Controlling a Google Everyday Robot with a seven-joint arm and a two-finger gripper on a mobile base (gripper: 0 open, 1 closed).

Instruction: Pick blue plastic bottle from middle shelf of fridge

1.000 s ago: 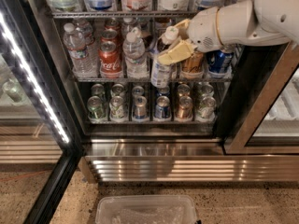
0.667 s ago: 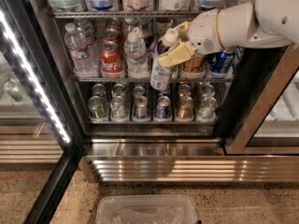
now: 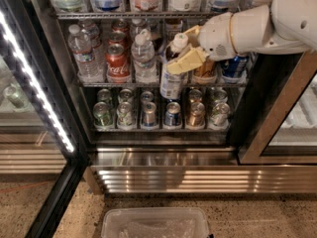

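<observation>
claw (image 3: 180, 51) upper middle of frame looks clamped on the blue plastic bottle (image 3: 171, 83) neck, bottle standing upright just below it, base overlapping the middle shelf (image 3: 99, 84) edge

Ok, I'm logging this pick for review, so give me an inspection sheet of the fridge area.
Surface: middle shelf, a wire rack loaded with drinks.
Job's things: blue plastic bottle upright, its base hanging lower than the shelf's front edge; fridge open.
Clutter: water bottles and cola can on the same shelf; cans on the rack below.
Grippers: gripper shut on the bottle's neck, under its white cap.
Cables: thin orange cord on the floor at left.
Surroundings: light strip at left; clear bin on the floor.
</observation>
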